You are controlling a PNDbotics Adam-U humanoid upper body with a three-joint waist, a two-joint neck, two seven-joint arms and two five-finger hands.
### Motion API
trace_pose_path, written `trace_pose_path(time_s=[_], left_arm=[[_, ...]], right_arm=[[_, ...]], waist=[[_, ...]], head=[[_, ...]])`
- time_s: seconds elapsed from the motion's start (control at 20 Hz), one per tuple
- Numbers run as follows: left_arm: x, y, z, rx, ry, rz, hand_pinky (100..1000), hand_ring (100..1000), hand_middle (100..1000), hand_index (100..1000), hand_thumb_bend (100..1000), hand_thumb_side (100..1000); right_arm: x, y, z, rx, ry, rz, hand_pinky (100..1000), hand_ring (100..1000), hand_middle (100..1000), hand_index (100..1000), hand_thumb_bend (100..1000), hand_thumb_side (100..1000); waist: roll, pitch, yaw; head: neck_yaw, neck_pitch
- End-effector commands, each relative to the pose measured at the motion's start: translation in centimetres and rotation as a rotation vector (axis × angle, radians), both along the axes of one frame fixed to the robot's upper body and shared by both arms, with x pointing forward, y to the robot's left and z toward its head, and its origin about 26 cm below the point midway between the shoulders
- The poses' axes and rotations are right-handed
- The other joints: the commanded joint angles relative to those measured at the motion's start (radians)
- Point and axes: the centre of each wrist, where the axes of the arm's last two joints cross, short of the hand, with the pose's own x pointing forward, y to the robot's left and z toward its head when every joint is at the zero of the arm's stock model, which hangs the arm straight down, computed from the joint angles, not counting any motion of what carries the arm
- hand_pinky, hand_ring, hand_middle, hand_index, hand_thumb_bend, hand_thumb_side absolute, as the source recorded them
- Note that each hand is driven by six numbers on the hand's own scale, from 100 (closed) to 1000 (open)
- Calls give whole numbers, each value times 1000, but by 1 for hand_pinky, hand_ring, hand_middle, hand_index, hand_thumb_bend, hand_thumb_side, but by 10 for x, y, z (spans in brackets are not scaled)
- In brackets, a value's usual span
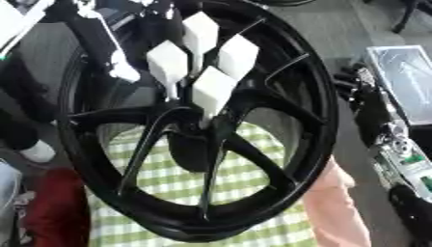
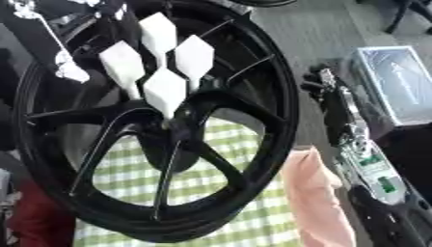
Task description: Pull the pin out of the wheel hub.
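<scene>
Wheel [image 1: 202, 125] lay on its side. White-tabbed pins [image 1: 212, 89] sat at hub ctr, axes pointing toward camera. Right hand [image 2: 325, 87] hung beside rim, to pins' right; finger state indeterminate. Left hand visible at top-left.

Bench [image 1: 253, 193]: I see it covered in a green-and-white checked cloth [image 2: 211, 178], showing through the gaps between the spokes.
On the bench: a black spoked wheel [image 1: 317, 96], tilted; I cannot tell where its lower rim touches the cloth.
Right edge: a pale pink strip [image 1: 337, 207] lies alongside the cloth.
Beyond: grey floor [image 2: 320, 34].
</scene>
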Motion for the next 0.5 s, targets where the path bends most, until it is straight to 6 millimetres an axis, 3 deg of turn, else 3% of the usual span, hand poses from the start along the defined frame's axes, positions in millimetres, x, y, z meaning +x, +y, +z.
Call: trace_pose_path(time_s=[0.05, 0.5], left_arm=[[-2, 0, 12, -11, -34, -5, 731, 801, 805, 781, 402, 100], [2, 0, 8, -24, 1, 7, 680, 728, 753, 785, 332, 112]], right_arm=[[1, -2, 8, -18, -25, 6, 955, 800, 748, 819, 100, 797], [2, 0, 8, -17, -26, 7, 951, 797, 747, 819, 100, 800]], waist=[[-2, -15, -3], [-6, -8, -2]], head=[[-2, -9], [-4, -6]])
